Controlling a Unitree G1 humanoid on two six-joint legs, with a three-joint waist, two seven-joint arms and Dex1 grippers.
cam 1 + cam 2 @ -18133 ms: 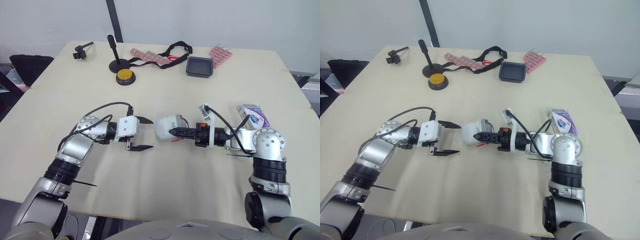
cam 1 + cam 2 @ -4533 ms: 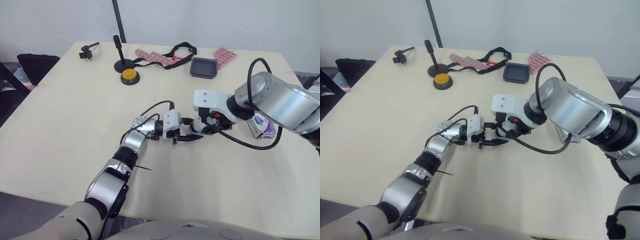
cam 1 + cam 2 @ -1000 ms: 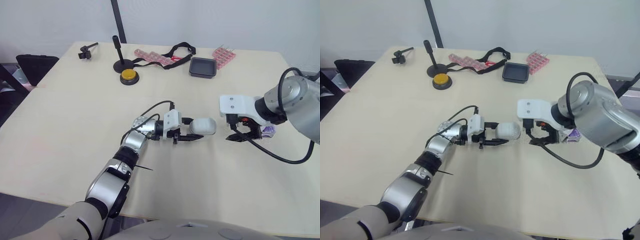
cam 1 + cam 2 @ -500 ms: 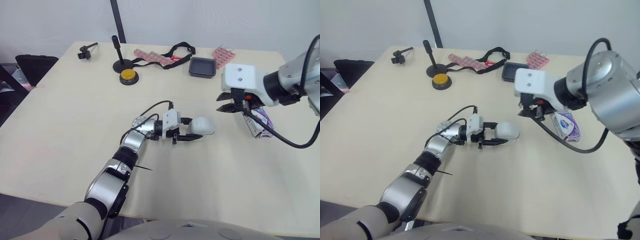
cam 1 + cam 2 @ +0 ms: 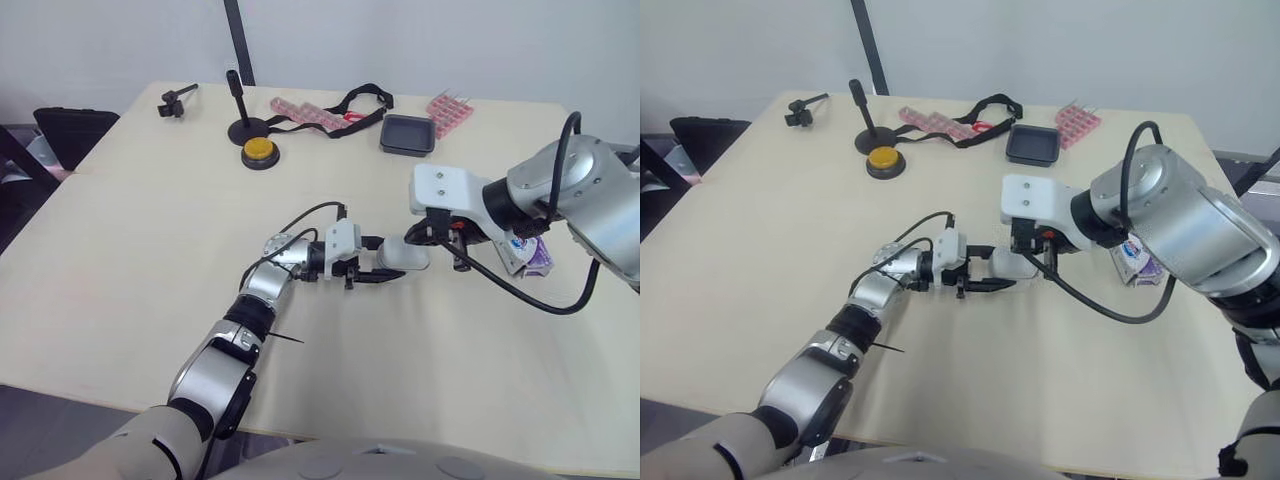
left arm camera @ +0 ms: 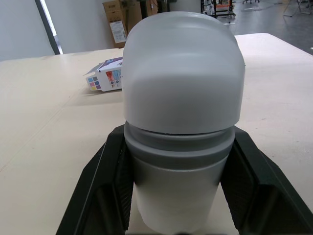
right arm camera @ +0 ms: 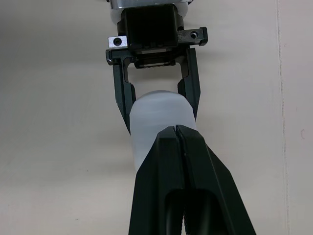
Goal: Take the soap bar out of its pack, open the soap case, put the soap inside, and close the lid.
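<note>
With the soap case (image 5: 405, 254) clamped by the left gripper (image 5: 387, 259), its lid (image 6: 183, 68) should be nudged squarely by the empty, closed-up right gripper (image 7: 176, 128)

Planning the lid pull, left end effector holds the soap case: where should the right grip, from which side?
Take the domed lid of the soap case, which sticks out past the fingers of the left end effector; they clamp the base below the seam. Come from the dome end, facing that arm, fingers on the lid's flanks. The right end effector is shut; open it first.
</note>
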